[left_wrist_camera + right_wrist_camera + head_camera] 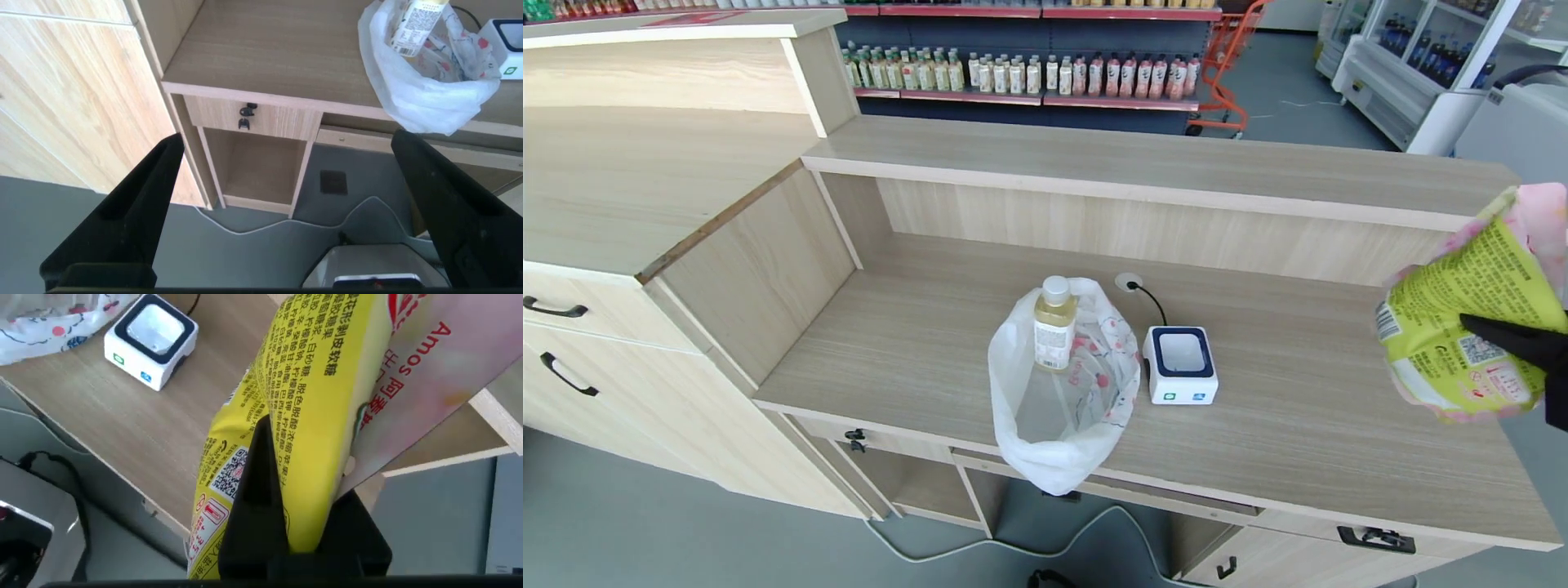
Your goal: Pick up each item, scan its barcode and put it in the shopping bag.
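Note:
My right gripper is shut on a yellow-green and pink snack bag, held in the air at the counter's right end; its black finger presses the snack bag. The white barcode scanner with a dark window sits on the counter, seen too as the scanner. Left of it stands the open white shopping bag with a bottle of yellowish drink upright inside. My left gripper is open, low in front of the counter, well left of the shopping bag.
The wooden counter has a raised back ledge and a taller cabinet on its left. A cable runs from the scanner to a hole in the top. Drawers and an open cubby lie under the front edge. Shelves of bottles stand behind.

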Controlling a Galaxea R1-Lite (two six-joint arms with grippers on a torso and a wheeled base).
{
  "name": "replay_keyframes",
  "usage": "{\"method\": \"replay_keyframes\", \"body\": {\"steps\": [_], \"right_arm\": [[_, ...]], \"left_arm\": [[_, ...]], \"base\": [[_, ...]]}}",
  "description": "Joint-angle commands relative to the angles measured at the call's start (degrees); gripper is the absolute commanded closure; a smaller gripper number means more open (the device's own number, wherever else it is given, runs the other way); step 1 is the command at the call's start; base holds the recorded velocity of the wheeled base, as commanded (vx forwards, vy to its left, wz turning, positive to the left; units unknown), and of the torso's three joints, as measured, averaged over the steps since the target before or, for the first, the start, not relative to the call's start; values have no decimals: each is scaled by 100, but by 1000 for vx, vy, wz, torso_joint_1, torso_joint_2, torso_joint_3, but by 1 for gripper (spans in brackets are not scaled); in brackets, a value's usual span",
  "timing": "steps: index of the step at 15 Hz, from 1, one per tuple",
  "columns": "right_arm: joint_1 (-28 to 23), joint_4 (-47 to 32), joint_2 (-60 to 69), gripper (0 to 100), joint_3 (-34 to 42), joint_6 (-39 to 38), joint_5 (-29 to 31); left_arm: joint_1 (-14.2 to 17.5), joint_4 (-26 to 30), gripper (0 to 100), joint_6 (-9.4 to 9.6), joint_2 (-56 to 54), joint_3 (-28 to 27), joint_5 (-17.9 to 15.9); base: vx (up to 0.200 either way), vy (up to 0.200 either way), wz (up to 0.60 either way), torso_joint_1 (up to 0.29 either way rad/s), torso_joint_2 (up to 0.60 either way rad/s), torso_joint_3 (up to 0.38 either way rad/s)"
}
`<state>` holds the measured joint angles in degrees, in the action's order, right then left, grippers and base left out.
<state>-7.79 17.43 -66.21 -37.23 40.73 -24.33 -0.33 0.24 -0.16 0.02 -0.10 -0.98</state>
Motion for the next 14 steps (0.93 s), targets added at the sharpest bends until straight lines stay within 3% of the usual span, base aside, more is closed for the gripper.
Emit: {"method": "replay_keyframes", "body": {"steps": [1, 3, 7, 11, 14], "right_arm": [[902, 15, -200, 100, -294, -21, 60], [1333, 15, -323, 100, -381, -320, 289], [1737, -21, -657, 100, -346, -979, -28], [1544, 217, -1500, 100, -65, -1172, -1759], [1289, 683, -2133, 100, 295, -724, -2067]], "left_arm": [[-2, 2, 0, -2, -2, 1, 1], [-2, 2, 0, -2, -2, 1, 1], [-2, 2, 0, -2, -2, 1, 1], [-2, 2, 0, -2, -2, 1, 1], [-2, 2, 0, -11, -2, 1, 1]], "base": [[0, 0, 600, 2, 2, 2], [0, 0, 600, 7, 5, 7], [0, 0, 0, 0, 0, 0], [0, 0, 0, 0, 0, 0], [0, 0, 0, 0, 0, 0]]}}
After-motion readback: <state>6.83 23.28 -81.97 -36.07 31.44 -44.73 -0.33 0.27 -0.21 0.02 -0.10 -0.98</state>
